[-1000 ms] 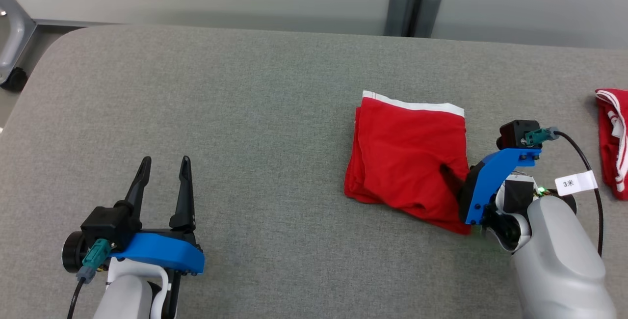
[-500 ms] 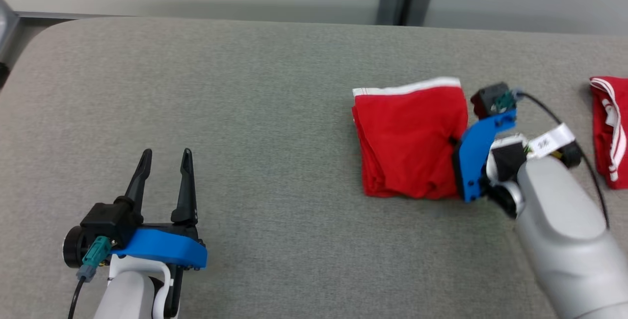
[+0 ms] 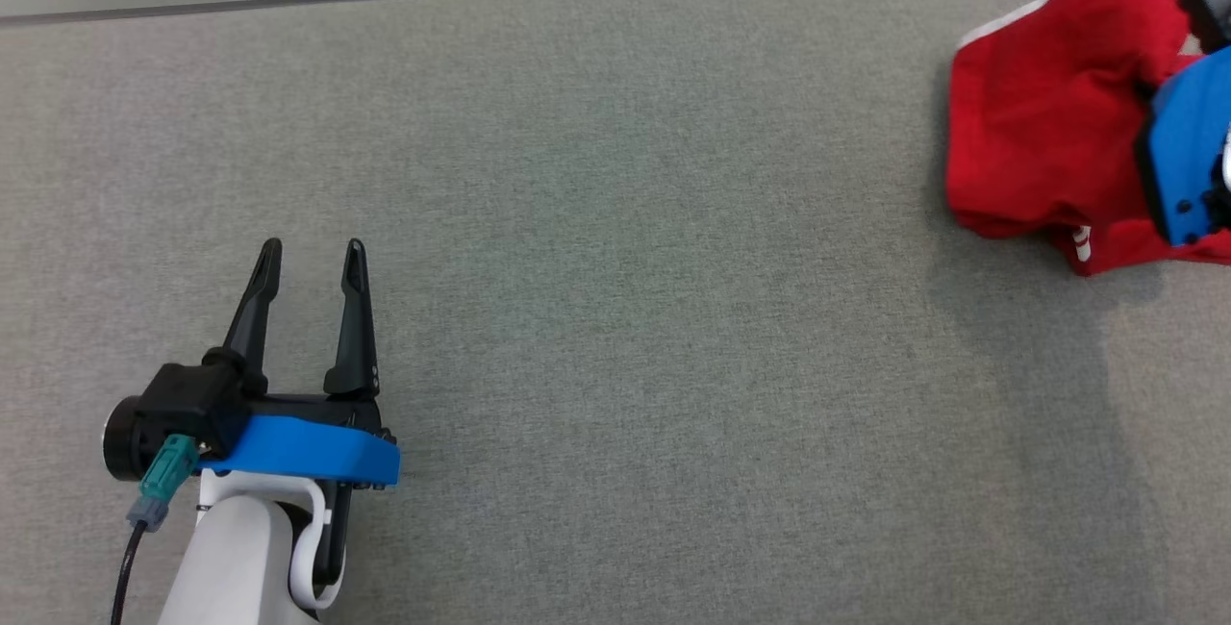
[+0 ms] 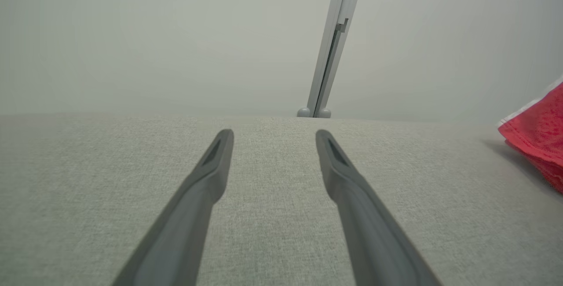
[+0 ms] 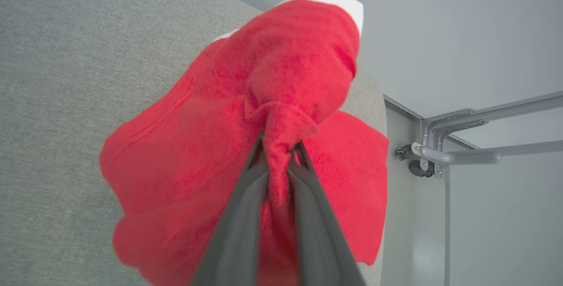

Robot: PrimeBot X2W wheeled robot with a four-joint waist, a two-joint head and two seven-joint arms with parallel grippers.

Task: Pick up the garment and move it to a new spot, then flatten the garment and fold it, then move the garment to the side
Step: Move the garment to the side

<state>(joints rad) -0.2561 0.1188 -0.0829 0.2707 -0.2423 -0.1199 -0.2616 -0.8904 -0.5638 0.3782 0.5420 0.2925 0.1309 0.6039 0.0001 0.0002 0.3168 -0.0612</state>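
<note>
The right gripper (image 5: pixel 280 147) clenched a bunch of the red cloth garment with a white band (image 3: pixel 1043 115) at the far right of the grey fabric tabletop (image 3: pixel 615 221), while the left gripper (image 3: pixel 313 255) stood spread, empty.

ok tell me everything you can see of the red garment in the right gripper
The red cloth garment, with a white band at one edge, looks soft and knitted, with a stitched seam. It is bunched, not flat: the right gripper is shut on a pinched ridge near its middle, and the rest droops around it, over the right part of the grey fabric table.
</note>
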